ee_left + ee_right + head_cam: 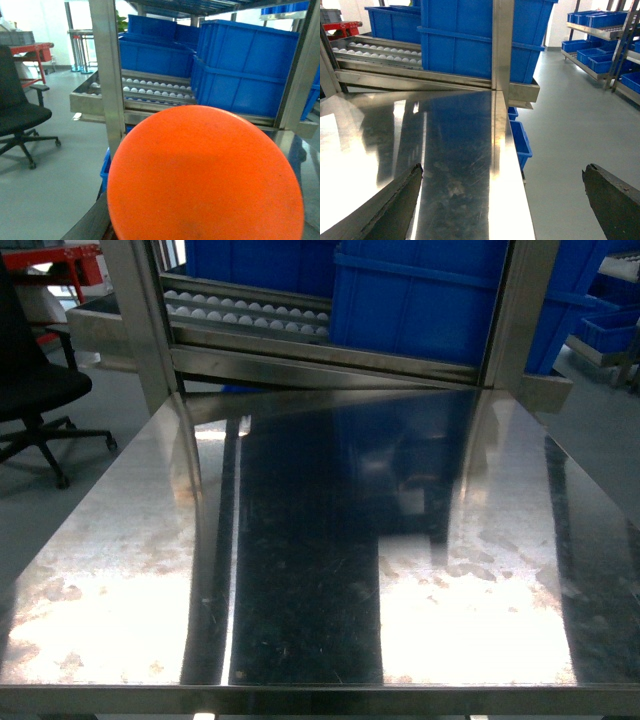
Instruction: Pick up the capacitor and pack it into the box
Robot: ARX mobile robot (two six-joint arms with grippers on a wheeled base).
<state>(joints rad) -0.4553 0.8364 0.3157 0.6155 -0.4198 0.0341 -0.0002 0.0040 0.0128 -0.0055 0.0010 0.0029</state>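
Although the steel surface (pixel 300 570) is seen in the head view, neither capacitor nor pink box is shown on it, so their direction from either hand, their long axis and the nearer arm cannot be judged. The right hand (pixel 502 200) is spread wide and holds nothing, its dark fingers (pixel 395 205) at 7 and 5 o'clock. The left hand's state cannot be told: an orange disc (pixel 205 175) blocks that view. Blue bins (pixel 420 300) are stacked at 12 o'clock
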